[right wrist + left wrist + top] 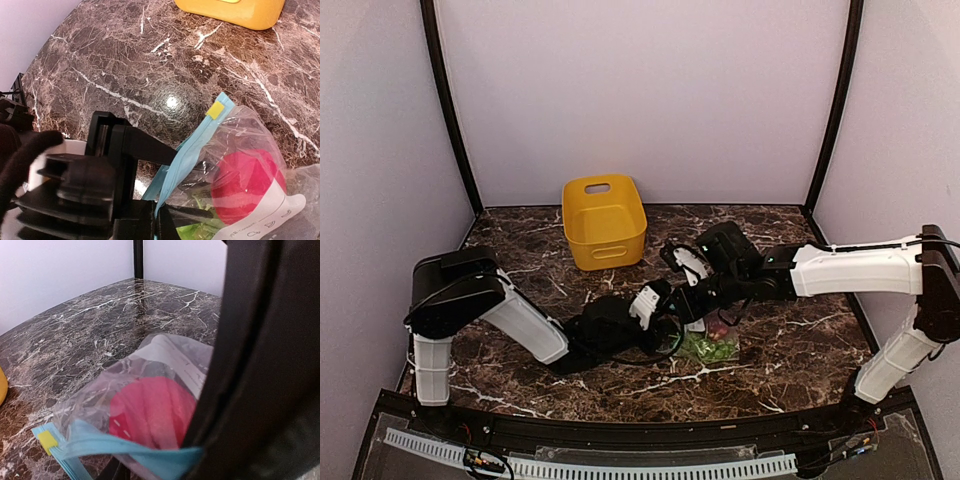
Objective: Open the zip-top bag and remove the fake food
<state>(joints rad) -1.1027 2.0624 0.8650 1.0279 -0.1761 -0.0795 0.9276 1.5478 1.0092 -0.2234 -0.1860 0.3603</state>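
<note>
The zip-top bag (712, 345) lies on the dark marble table, right of centre. Its teal zip strip (192, 150) carries a small yellow tab (216, 110). Through the clear plastic I see the red round fruit (245, 185) and green grapes (200, 232); the purple piece is hidden. My right gripper (167, 225) is shut on the strip's lower end. My left gripper (165, 465) reaches part open for the strip from the other side, with the red fruit (150, 410) just behind it. Both grippers meet at the bag's left edge, the left (668, 312) beside the right (698, 312).
A yellow plastic bin (605, 222) stands at the back, left of centre, and its base shows in the right wrist view (235, 10). Pale walls enclose the table on three sides. The left gripper's black body (100, 190) fills the right wrist view's lower left.
</note>
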